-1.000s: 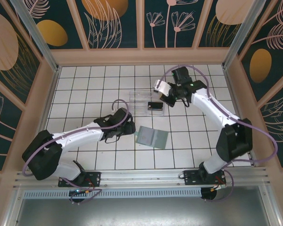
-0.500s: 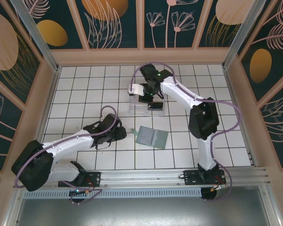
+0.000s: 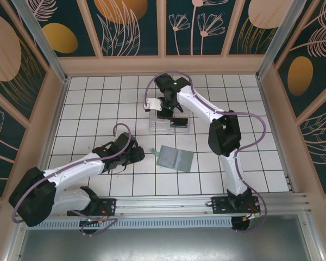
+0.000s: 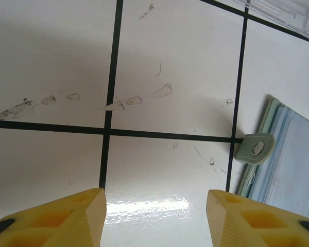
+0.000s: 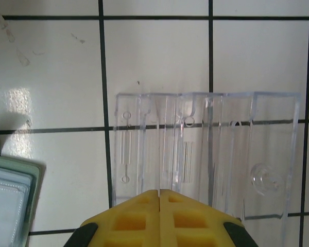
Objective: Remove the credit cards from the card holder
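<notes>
Where the overhead view took in the whole tiled surface (image 3: pixel 98 98), the card holder (image 3: pixel 175 158) lay open and flat near its middle, lining upward, well apart from both cards.

Black card (image 3: pixel 179 122): lay inside the clear tray (image 5: pixel 268 154), at its right end, on the far side of the card holder.

Second card: not visible from overhead at the tip of the right end effector (image 3: pixel 154 105), above the tray's left end. The pads were pressed together. The wrist view showed them meeting with no gap over the tray, and the card could not be made out between them there. Judged to be pinched, without certainty.

Left end effector (image 4: pixel 154 206): spread, nothing between its pads, low over bare tile just left of the card holder, whose snap tab (image 4: pixel 255 149) pointed toward it.

Step in hand, by judgement: delivery of the second card to the tray, the first already lying there. Whether the pockets were emptied could not be told, the detail being too small.

Next move, by judgement: descent until the second card sat within the tray walls, clear of the black card, then a parting of the pads. A release from height risked the thin card glancing off a wall and landing outside.
</notes>
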